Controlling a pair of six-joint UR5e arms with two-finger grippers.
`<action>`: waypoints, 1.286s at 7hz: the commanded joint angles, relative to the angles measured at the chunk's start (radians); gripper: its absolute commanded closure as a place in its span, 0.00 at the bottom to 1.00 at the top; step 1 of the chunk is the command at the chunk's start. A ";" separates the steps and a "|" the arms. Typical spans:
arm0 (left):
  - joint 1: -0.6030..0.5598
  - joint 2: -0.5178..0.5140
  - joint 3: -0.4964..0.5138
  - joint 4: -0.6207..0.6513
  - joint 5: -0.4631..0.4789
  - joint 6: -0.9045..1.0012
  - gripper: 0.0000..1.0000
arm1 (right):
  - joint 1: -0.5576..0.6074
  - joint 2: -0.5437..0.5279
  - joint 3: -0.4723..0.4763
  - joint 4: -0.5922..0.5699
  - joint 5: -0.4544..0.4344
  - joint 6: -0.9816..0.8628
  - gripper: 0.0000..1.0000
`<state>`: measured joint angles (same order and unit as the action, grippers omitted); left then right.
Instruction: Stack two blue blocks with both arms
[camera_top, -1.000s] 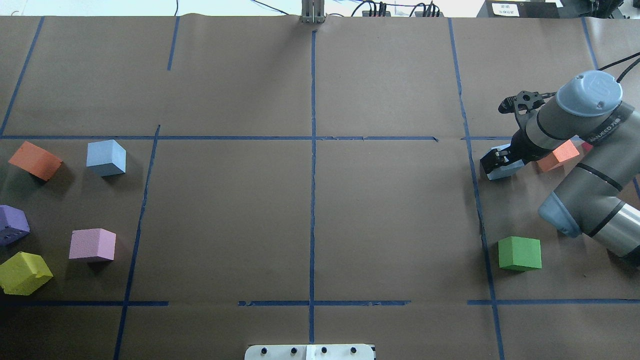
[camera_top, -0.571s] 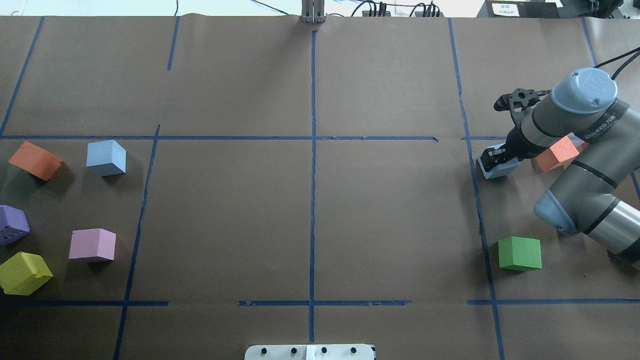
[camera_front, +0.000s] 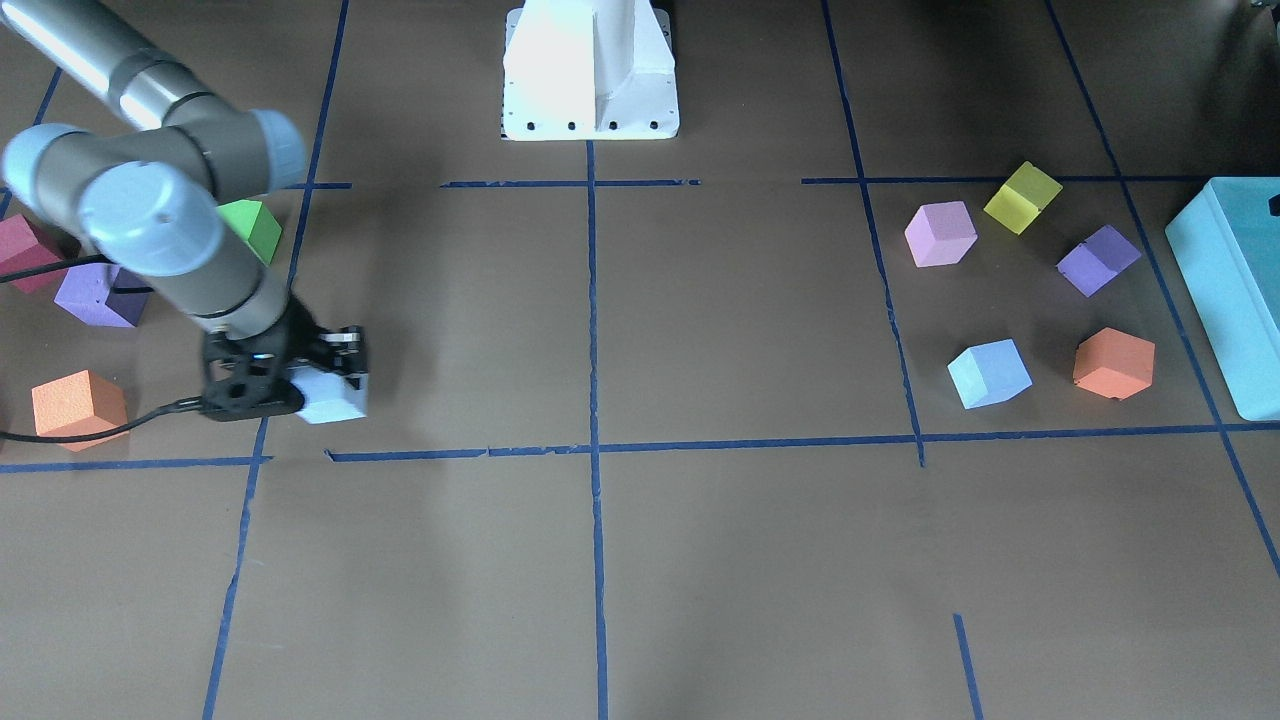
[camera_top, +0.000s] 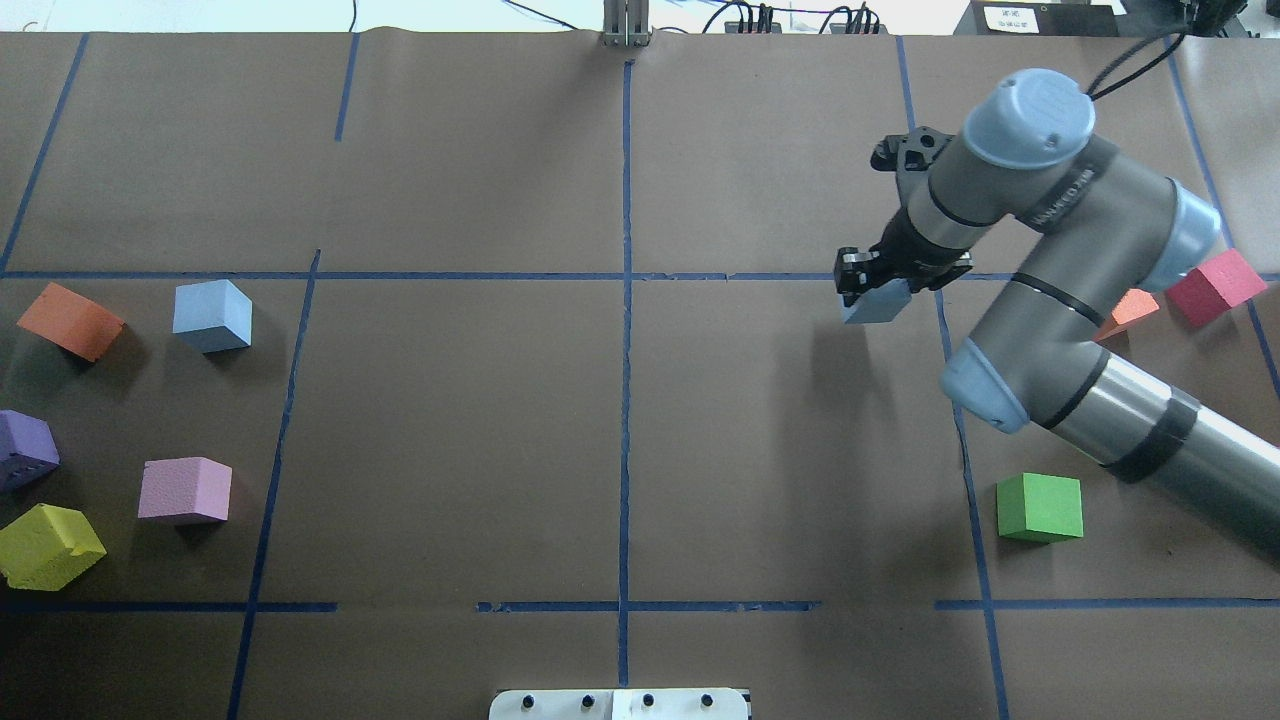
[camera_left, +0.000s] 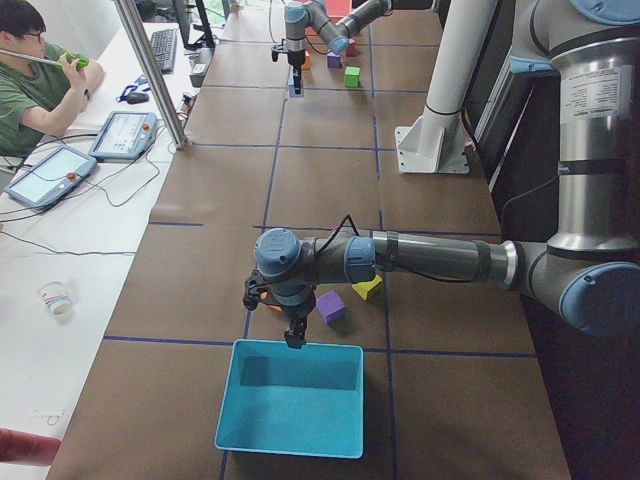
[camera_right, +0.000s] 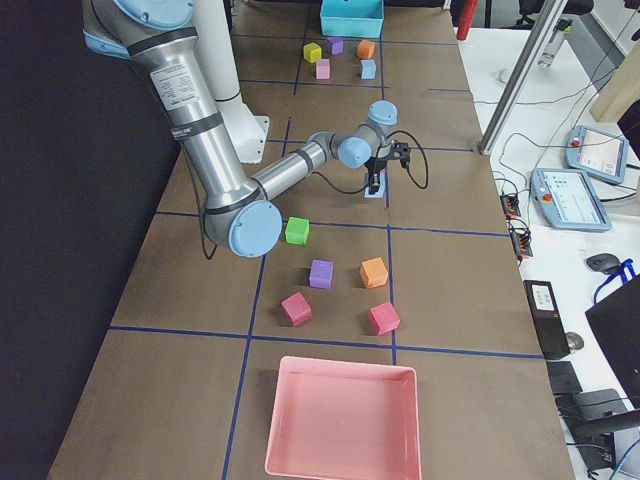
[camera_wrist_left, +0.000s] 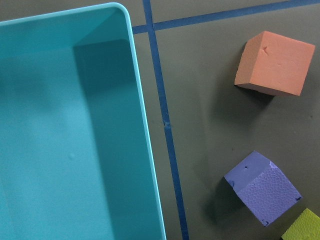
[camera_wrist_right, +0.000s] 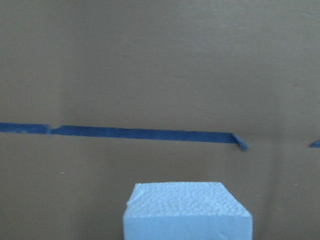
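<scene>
My right gripper (camera_top: 872, 290) is shut on one pale blue block (camera_top: 876, 308) and holds it above the table, just left of the right blue tape line. The block also shows in the front view (camera_front: 335, 402) and fills the bottom of the right wrist view (camera_wrist_right: 187, 212). The second blue block (camera_top: 212, 315) rests on the table at the far left, next to an orange cube (camera_top: 70, 320). My left gripper (camera_left: 293, 335) shows only in the left side view, hovering over the far edge of the teal box (camera_left: 290, 405). I cannot tell whether it is open or shut.
Purple (camera_top: 25, 448), pink (camera_top: 185, 490) and yellow (camera_top: 48, 545) cubes lie near the second blue block. A green cube (camera_top: 1040, 507), a red cube (camera_top: 1215, 287) and an orange cube (camera_top: 1130, 308) lie under the right arm. A pink tray (camera_right: 340, 420) stands at the right end.
The right gripper has lifted the blue block off the table and carried it left across the tape line, toward the table's middle. The red cube is now uncovered.
</scene>
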<state>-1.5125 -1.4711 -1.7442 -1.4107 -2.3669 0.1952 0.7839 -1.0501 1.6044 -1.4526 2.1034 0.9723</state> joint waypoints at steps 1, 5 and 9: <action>0.000 0.000 0.000 -0.002 0.000 0.001 0.00 | -0.131 0.207 -0.099 -0.083 -0.130 0.234 0.68; 0.000 0.000 0.000 0.001 0.000 0.001 0.00 | -0.236 0.429 -0.359 -0.043 -0.250 0.344 0.65; 0.000 0.000 0.000 0.002 0.000 0.001 0.00 | -0.250 0.441 -0.408 0.047 -0.270 0.332 0.01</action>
<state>-1.5125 -1.4711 -1.7441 -1.4090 -2.3669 0.1964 0.5337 -0.6176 1.1946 -1.4102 1.8296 1.3070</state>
